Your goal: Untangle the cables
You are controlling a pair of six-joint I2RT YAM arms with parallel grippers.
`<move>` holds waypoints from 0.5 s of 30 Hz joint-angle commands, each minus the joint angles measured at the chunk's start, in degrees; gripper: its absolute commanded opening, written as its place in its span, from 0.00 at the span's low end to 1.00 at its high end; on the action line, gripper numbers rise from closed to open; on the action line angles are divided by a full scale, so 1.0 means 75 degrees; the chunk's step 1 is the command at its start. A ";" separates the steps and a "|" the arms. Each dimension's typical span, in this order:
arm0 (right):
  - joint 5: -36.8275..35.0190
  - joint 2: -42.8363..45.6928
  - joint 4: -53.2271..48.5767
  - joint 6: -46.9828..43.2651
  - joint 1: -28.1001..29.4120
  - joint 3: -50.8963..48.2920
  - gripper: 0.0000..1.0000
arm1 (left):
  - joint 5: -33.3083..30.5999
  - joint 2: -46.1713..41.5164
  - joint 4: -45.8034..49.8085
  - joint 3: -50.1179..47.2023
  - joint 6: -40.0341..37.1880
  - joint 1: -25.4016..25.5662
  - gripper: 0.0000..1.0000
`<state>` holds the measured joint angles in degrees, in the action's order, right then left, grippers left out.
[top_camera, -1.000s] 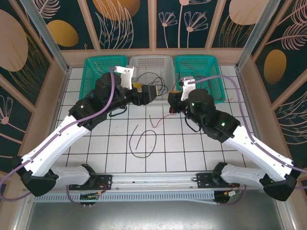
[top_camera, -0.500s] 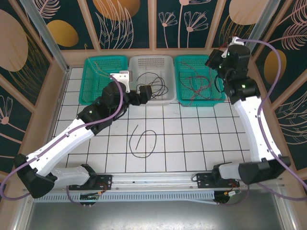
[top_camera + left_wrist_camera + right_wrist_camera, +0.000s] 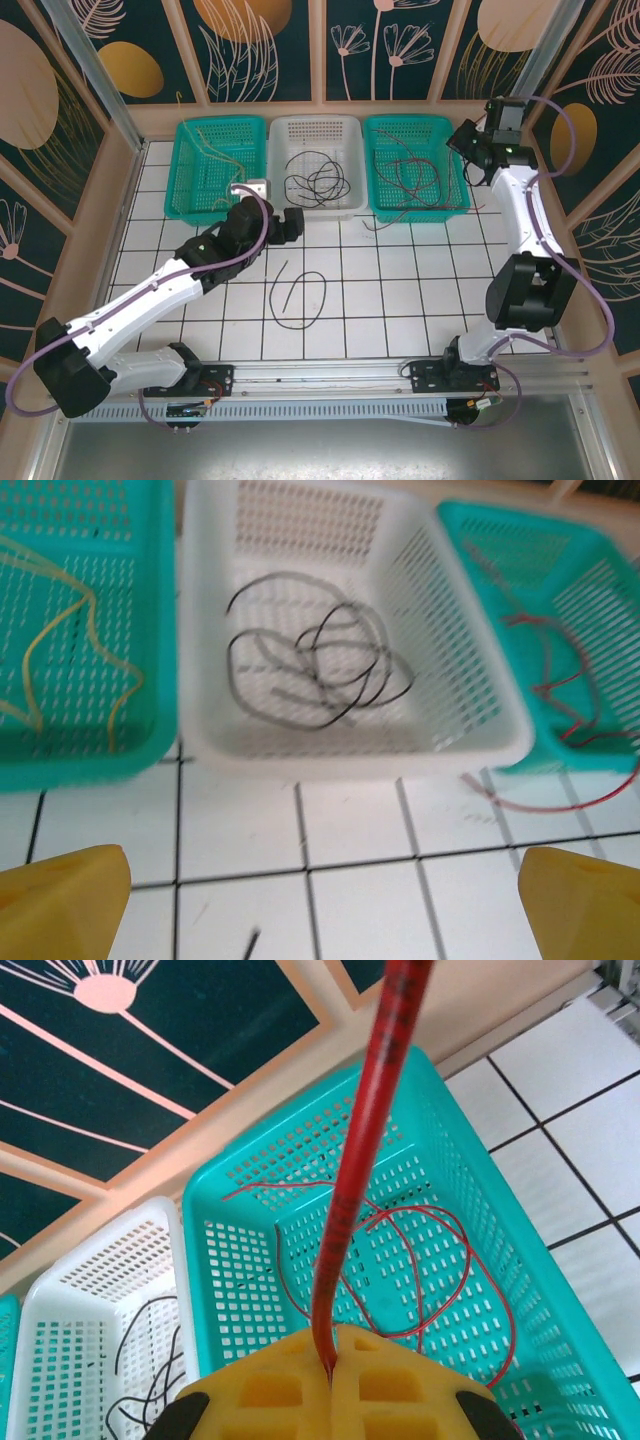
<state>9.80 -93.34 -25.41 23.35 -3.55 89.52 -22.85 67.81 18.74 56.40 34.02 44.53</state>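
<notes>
In the top view a loose black cable lies looped on the tiles at mid-table. My left gripper hovers just in front of the white basket, open and holding nothing. Its yellow fingertips stand wide apart over bare tile. Black cables lie coiled inside the white basket. My right gripper is raised at the right teal basket's far right corner. It is shut on a red cable that runs up out of frame. More red cables lie in that basket.
The left teal basket holds yellow cables. One red cable loop hangs over the right basket's front rim onto the tiles. A black cable end shows on the tile by my left gripper. Walls enclose the table on three sides.
My left gripper drew back from the white basket toward the near side, leaving black cables in it. My right arm swung from mid-table up to the far right, carrying the red cable.
</notes>
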 commanded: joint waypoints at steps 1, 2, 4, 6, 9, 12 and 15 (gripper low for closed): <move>0.0649 -0.0417 0.0362 0.0042 0.0002 0.0227 0.00 | -0.0305 0.0041 0.0333 -0.0358 0.0373 -0.0052 0.99; 0.0695 -0.0625 0.0303 0.0006 0.0025 0.0435 0.00 | -0.0241 0.0078 0.0357 -0.0412 0.0405 -0.0064 0.99; 0.0697 -0.1013 0.0215 -0.0091 0.0059 0.0889 0.00 | -0.0082 0.0087 0.0360 -0.0522 0.0463 -0.0055 0.98; 0.0644 -0.1254 0.0306 -0.0116 0.0057 0.1297 0.00 | -0.0002 0.0031 0.0363 -0.0689 0.0583 -0.0066 0.97; 0.0592 -0.1652 0.0329 -0.0090 0.0054 0.2044 0.00 | 0.0010 -0.0061 0.0294 -0.0969 0.0734 -0.0077 0.97; 0.0504 -0.2498 -0.0162 -0.0180 0.0064 0.3323 0.00 | 0.0141 0.0032 0.0255 -0.1085 0.0911 -0.0093 0.96; 0.0018 -0.3179 -0.0612 -0.0309 0.0111 0.4457 0.00 | 0.0208 0.0269 0.0341 -0.1117 0.1022 -0.0136 0.93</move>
<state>12.73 -114.30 -26.94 22.70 -3.22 117.45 -22.04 68.64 20.88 48.69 39.68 44.07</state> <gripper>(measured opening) 0.045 0.936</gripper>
